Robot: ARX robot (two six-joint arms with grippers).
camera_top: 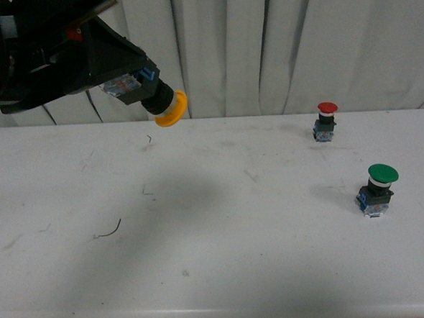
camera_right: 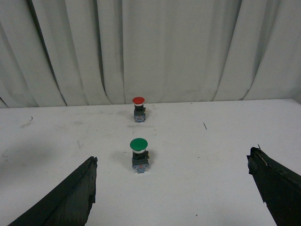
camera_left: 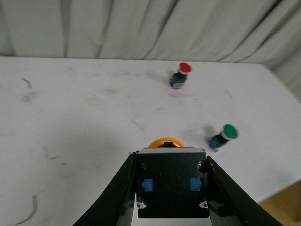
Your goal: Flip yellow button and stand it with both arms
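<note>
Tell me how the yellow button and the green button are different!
The yellow button has a yellow-orange cap; the green button has a green one. The yellow button is up in the air, clamped in the left gripper, while the green button sits on the table. The yellow one tilts cap-down; the green one stands cap-up. Both have black bodies with blue blocks.

The red switch [camera_top: 328, 121] is standing upright at the far right of the white table [camera_top: 226, 266]. The green switch [camera_top: 378, 189] is sitting upright nearer and further right, well apart from it. A pale curtain [camera_top: 277, 40] is hanging behind.
</note>
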